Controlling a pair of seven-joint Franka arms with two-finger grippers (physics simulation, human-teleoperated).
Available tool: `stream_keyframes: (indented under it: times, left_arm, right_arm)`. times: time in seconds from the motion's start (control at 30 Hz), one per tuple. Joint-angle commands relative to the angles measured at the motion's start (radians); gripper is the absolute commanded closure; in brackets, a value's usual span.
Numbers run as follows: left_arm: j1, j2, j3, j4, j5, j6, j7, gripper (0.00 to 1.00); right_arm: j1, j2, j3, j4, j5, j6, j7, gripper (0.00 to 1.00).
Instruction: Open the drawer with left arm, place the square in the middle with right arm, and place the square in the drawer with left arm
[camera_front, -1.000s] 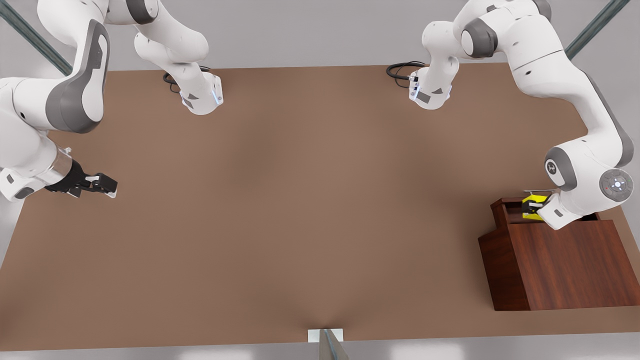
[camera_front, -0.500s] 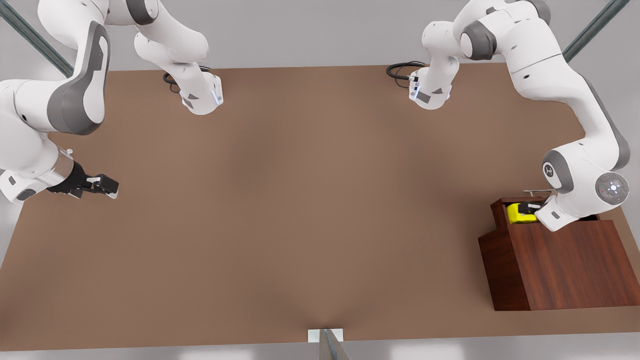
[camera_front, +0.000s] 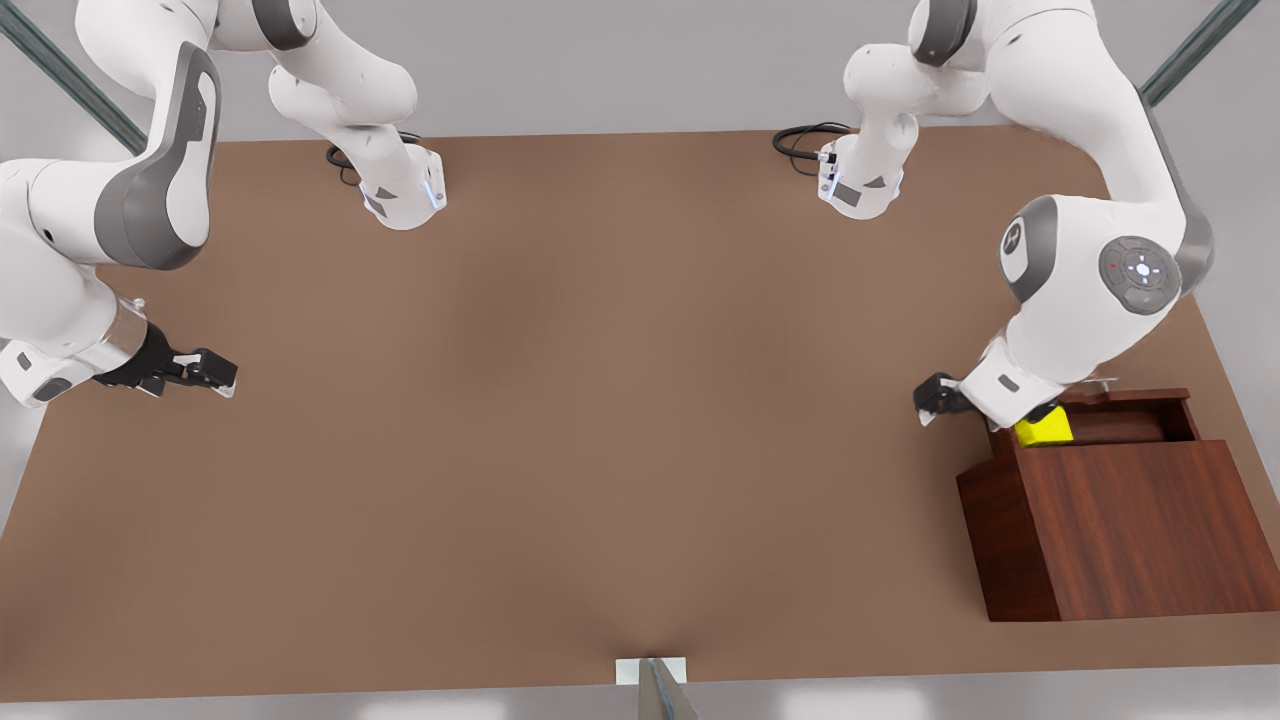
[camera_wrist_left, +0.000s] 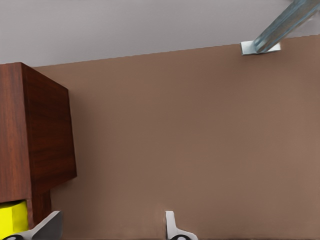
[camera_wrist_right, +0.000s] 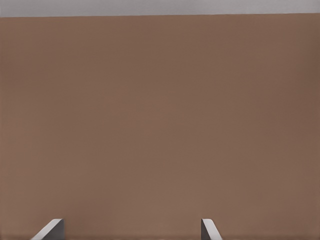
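One yellow square (camera_front: 1042, 428) is now lying loose in the open drawer (camera_front: 1125, 415), at its end toward the front view's left, and that is the change that matters: half a second ago the left gripper (camera_front: 928, 402) was still down inside the drawer with the square between its jaws, and now it is sitting clear of the box (camera_front: 1110, 525), out over the bare tabletop (camera_front: 600, 420) just beside the drawer's corner. From the left wrist view the two pale fingertips (camera_wrist_left: 172, 226) are standing apart with nothing between them, and the square (camera_wrist_left: 11, 217) is showing just off to the side, tucked against the wooden box (camera_wrist_left: 35, 135). So the release is looking done, and I judge the last step of the task to be as good as finished, with the arm pulling away. Whether the square is resting flat on the drawer floor is hard to tell, since the arm's wrist is partly covering it. Farther off, at the front view's left edge, the right gripper (camera_front: 215, 372) is waiting low over the tabletop, unchanged from a second ago, its jaws apart and empty in the right wrist view, fingertips (camera_wrist_right: 50, 228) showing bare brown surface between them.
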Motion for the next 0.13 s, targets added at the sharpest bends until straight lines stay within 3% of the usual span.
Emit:
stream_keyframes:
  times: [0.0,0.1]
  left_arm:
    - [0.004,-0.009,-0.005,-0.011,0.107,0.001,0.000,0.00]
    - [0.002,-0.012,-0.019,-0.015,0.145,0.007,0.000,0.00]
  right_arm:
    - [0.000,0.000,0.000,0.000,0.000,0.000,0.000,0.00]
    - [0.000,0.000,0.000,0.000,0.000,0.002,0.000,0.00]
